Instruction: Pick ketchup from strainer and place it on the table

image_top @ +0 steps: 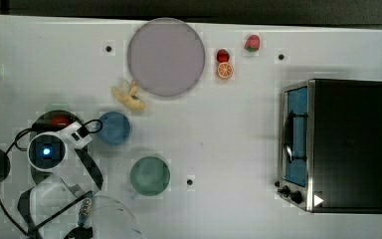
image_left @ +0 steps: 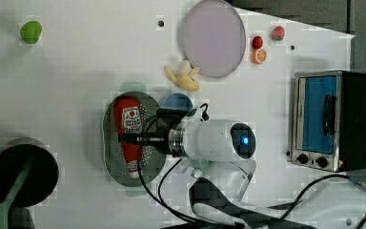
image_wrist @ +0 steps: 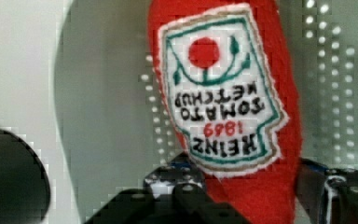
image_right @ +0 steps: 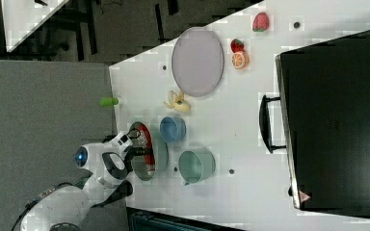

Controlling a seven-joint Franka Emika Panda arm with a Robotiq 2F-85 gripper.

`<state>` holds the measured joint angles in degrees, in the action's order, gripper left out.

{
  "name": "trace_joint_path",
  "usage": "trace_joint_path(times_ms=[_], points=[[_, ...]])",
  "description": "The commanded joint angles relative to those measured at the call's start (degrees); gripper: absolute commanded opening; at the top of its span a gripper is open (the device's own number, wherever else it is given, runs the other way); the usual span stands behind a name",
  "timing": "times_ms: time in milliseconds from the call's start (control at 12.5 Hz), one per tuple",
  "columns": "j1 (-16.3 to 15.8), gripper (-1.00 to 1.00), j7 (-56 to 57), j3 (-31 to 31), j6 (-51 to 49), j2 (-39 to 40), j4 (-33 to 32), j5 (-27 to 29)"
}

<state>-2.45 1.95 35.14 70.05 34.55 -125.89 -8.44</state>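
In the left view, going left to right: a green fruit (image_left: 30, 31) sits near the table's (image_left: 76, 62) far left corner, and below it a dark round pot (image_left: 23, 172) holds a pale green utensil (image_left: 14, 191) leaning over its rim. Next comes the strainer (image_left: 110, 143), with the ketchup (image_left: 129, 125) lying lengthwise in it, label up, white cap toward the left view's bottom. The gripper (image_left: 136, 139) reaches into the strainer from the left view's right, over the bottle's middle. In the wrist view the fingers (image_wrist: 177, 179) stand one on each side of the bottle (image_wrist: 233, 93), just beside its red body; whether they already press it cannot be told. The bottle lies on the strainer's dotted bottom (image_wrist: 121, 116).

Behind the arm a blue bowl (image_left: 175, 101) shows, and it looks empty. In the top view the green cup (image_top: 150, 175) looks bare inside. Further right lie a banana (image_left: 185, 78), a grey-lilac plate (image_left: 213, 38) with nothing on it, a tomato (image_left: 257, 42), an orange half (image_left: 259, 56), a strawberry (image_left: 278, 33), and a toaster oven (image_left: 332, 120) with its door closed.
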Motion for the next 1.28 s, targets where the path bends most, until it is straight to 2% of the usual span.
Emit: trace_joint_path(times_ms=[80, 240, 560, 720, 1040, 1280], points=[[-0.47, 0.17, -2.75, 1.5, -4.4, -7.72, 0.24, -0.73], [0.68, 0.17, -2.75, 1.78, -11.72, -14.28, 0.87, 1.59], [4.22, 0.17, -2.33, 0.88, -29.92, -24.22, 6.34, 12.25], [6.17, 0.17, -0.59, -1.4, -36.54, -26.4, 9.48, 12.7], [9.38, 0.17, 8.63, -9.63, -38.54, -27.49, 11.63, 12.47], [10.25, 0.17, 14.13, -17.18, -38.51, -27.38, 11.21, 12.33]])
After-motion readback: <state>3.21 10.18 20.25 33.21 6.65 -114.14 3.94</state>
